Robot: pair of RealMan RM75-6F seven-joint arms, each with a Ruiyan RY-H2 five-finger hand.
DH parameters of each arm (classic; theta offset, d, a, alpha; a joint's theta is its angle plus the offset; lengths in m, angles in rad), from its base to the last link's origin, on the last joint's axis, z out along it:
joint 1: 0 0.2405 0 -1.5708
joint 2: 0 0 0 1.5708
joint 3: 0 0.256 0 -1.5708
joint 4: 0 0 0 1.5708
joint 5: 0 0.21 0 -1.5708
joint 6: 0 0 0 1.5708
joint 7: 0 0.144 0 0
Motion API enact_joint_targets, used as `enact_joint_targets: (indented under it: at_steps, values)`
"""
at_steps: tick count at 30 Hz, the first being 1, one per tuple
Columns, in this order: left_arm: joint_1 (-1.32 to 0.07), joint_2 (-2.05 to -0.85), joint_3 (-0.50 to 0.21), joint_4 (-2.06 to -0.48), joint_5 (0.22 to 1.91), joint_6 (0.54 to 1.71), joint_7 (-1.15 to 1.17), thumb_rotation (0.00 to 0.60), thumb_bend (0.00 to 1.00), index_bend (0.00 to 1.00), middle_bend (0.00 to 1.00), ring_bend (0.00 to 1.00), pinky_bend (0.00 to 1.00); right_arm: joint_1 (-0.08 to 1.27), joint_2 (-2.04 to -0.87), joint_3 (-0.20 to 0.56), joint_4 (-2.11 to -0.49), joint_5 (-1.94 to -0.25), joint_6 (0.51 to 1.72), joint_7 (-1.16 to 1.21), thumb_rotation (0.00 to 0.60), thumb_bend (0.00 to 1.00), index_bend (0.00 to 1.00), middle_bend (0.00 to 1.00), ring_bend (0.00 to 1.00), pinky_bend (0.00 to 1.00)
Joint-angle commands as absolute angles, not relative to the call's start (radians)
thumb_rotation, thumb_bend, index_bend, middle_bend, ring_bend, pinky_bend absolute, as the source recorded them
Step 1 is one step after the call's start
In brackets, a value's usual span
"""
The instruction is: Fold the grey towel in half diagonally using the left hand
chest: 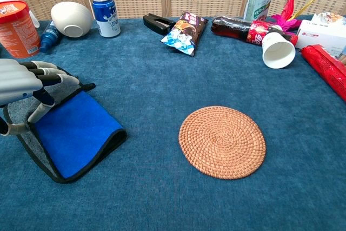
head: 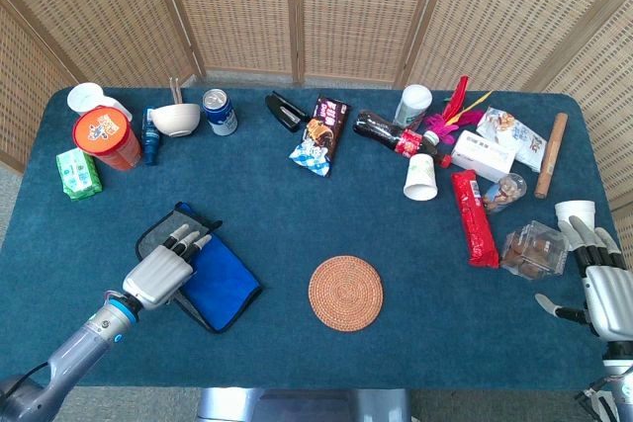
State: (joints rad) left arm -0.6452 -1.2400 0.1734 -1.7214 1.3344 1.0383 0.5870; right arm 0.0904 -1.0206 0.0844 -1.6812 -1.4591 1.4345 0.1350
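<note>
folding looks well underway: the grey towel lies on the near-left of the surface with its blue face turned over the grey, the left robot hand pinching a towel edge, the fold not yet flattened or released.

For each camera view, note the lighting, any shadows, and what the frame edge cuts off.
Head view: even, soft light, no glare, everything sharp; the right hand is clipped by the right edge. Chest view: the same flat light, with only a faint shadow under the towel fold and the woven mat; the left hand is cropped at the left edge.
</note>
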Motion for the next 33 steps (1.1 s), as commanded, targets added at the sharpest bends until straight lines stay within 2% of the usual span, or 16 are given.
enact_joint_targets:
  at_steps: [1, 26, 31, 33]
  values:
    - [-0.642, -1.241, 0.169, -1.717, 1.337, 1.034, 0.586, 0.600, 0.58, 0.60, 0.00, 0.00, 0.01, 0.090, -1.021, 0.084, -1.682, -1.459, 1.434, 0.134, 0.580, 0.00, 0.00, 0.00, 0.00, 0.00]
    - [-0.607, -1.246, 0.130, -1.679, 1.327, 0.997, 0.589, 0.600, 0.58, 0.57, 0.00, 0.00, 0.01, 0.090, -1.024, 0.082, -1.682, -1.459, 1.433, 0.127, 0.577, 0.00, 0.00, 0.00, 0.00, 0.00]
    - [-0.605, -1.241, 0.129, -1.683, 1.330, 0.985, 0.590, 0.600, 0.58, 0.39, 0.00, 0.00, 0.01, 0.090, -1.023, 0.082, -1.683, -1.459, 1.434, 0.126, 0.581, 0.00, 0.00, 0.00, 0.00, 0.00]
    - [-0.603, -1.237, 0.127, -1.688, 1.334, 0.983, 0.585, 0.600, 0.58, 0.35, 0.00, 0.00, 0.01, 0.090, -1.024, 0.082, -1.682, -1.460, 1.434, 0.125, 0.579, 0.00, 0.00, 0.00, 0.00, 0.00]
